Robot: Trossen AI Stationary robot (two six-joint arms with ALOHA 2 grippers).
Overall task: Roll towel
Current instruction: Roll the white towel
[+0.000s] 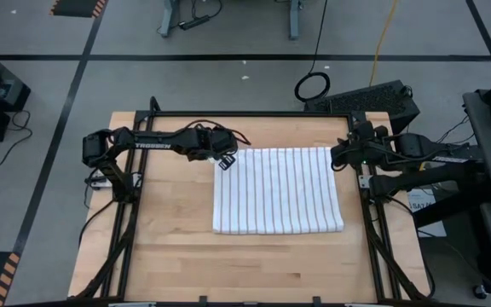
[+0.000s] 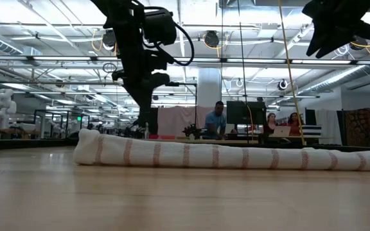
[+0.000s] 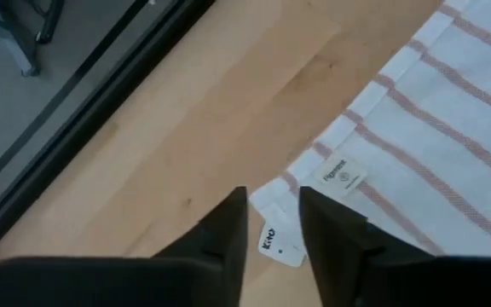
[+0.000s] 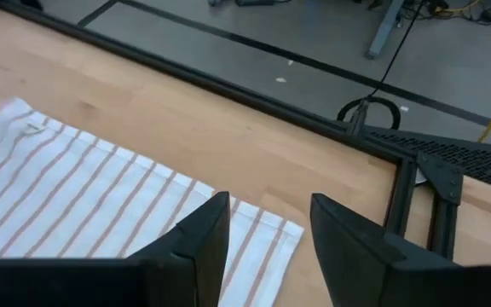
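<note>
I'm hovering my left gripper, slightly parted and gripping nothing, over the tagged corner of the towel, my right gripper half open and empty above the opposite corner, risking uneven pinches skewing the roll.

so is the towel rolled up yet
No, the towel lies spread flat on the table in the high view, with its stripes showing across the whole rectangle and no rolled edge.
</note>
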